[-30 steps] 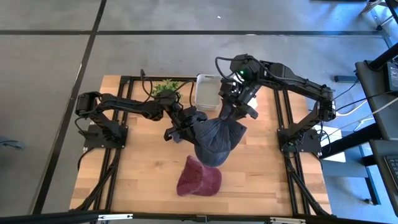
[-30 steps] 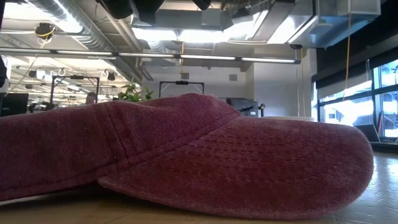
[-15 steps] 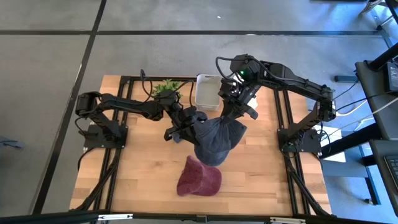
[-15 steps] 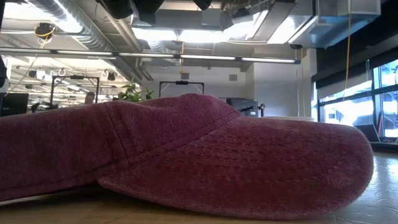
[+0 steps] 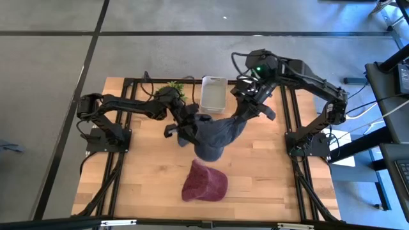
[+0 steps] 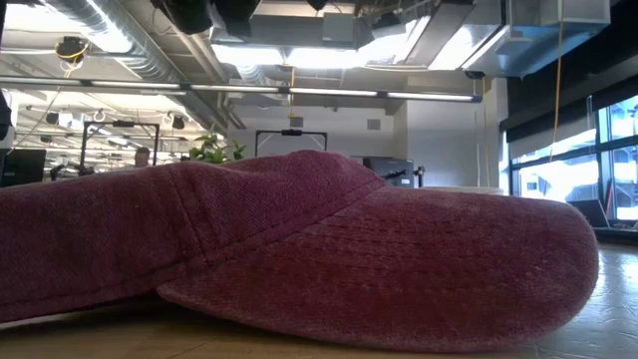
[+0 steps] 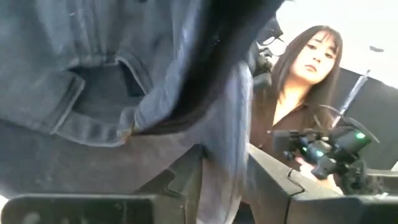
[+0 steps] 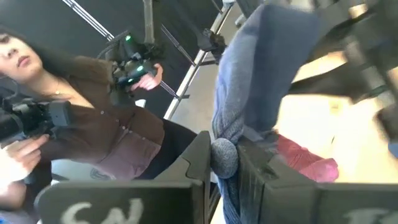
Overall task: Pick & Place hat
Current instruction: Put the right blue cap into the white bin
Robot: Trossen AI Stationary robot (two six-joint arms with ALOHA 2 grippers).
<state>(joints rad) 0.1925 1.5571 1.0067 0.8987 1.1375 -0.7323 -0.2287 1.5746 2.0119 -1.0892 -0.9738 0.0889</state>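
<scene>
A dark blue denim hat (image 5: 213,135) hangs in the air over the table's middle, stretched between both grippers. My left gripper (image 5: 184,131) is at its left end and my right gripper (image 5: 245,113) at its far right end; the right is shut on the cloth, the left is opening. In the left wrist view the blue hat (image 7: 124,93) shows its back strap opening. A maroon hat (image 5: 204,182) lies on the table near the near edge, resting on its brim and rim. The maroon hat (image 6: 299,254) fills the low view and only bits of the arms show at the top edge there. My left gripper has a fold of the blue hat's cloth (image 7: 225,163) between its two fingers (image 7: 186,180), coming from the table's left. The hat is lifted clear and spreads away from the fingers. My right gripper pinches a bunched edge of the blue hat (image 8: 225,155) between its two fingers (image 8: 200,157), slanting down from the far right. The cloth hangs below it, clear of the table.
A white bin (image 5: 214,94) stands at the far edge just behind the held hat, with a green plant (image 5: 171,89) to its left. A black frame (image 5: 291,121) borders the table. A person (image 7: 298,93) stands beyond the table.
My right gripper has moved up and toward the table's far right; my left gripper has shifted slightly toward the far edge. The blue hat, earlier a rounded bundle, is now drawn out longer and narrower between them. The left has begun to open, and the right has shut. The maroon hat has not moved.
</scene>
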